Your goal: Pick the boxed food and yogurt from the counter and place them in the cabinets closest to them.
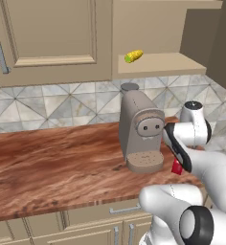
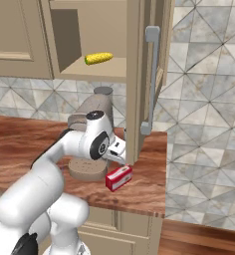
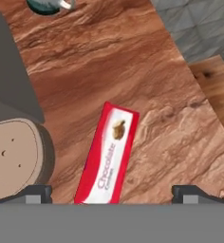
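My gripper (image 3: 111, 192) hangs over the counter (image 3: 147, 61), fingers spread wide and empty. At nine o'clock sits the coffee machine (image 3: 14, 156); dead centre, between my fingertips, the boxed food (image 3: 109, 156) lies just beside it. The yogurt (image 3: 47, 4) waits at eleven. I reckon the box is light, stiff cardboard with slick faces, so I'd pinch across its narrow width.

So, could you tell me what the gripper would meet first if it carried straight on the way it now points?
Most likely the boxed food, lying between the open gripper's fingertips, on the counter beside the coffee machine.
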{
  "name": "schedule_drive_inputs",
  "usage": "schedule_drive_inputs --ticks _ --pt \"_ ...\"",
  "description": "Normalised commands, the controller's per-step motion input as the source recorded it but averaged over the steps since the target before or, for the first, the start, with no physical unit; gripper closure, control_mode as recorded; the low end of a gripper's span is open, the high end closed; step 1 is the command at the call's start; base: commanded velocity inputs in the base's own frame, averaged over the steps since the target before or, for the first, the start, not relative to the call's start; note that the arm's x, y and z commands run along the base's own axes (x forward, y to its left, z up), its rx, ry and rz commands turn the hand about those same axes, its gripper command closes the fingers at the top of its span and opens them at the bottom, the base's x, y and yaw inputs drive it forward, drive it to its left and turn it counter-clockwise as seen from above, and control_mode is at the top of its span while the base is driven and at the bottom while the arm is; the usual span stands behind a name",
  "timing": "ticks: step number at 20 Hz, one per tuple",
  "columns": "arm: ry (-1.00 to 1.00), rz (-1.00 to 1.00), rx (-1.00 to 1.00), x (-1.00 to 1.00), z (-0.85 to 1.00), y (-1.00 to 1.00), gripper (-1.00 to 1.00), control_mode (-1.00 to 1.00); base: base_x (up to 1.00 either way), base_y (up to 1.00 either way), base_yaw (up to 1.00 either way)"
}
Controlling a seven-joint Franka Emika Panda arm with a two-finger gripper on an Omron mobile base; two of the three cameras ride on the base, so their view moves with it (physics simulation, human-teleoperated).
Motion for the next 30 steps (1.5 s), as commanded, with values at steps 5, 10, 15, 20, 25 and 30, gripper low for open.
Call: schedule_drive_inputs --ticks 5,10,15,20,25,30 --pt "0.01 -0.01 0.0 0.0 -0.38 -0.14 -1.0 -1.0 0.0 0.0 0.0" --pt "0.01 -0.02 0.0 0.0 -0.35 -0.12 -1.0 -1.0 0.0 0.0 0.0" --pt "0.01 -0.02 0.02 0.02 -0.36 -0.03 -1.0 -1.0 0.0 0.0 0.0" --pt "0.0 -0.02 0.01 0.01 -0.32 0.0 -1.0 -1.0 0.0 0.0 0.0" --pt "0.0 -0.02 0.0 0.04 -0.28 0.0 -1.0 -1.0 0.0 0.0 0.0" --pt "0.0 -0.01 0.06 -0.02 0.03 0.0 -1.0 -1.0 0.0 0.0 0.0"
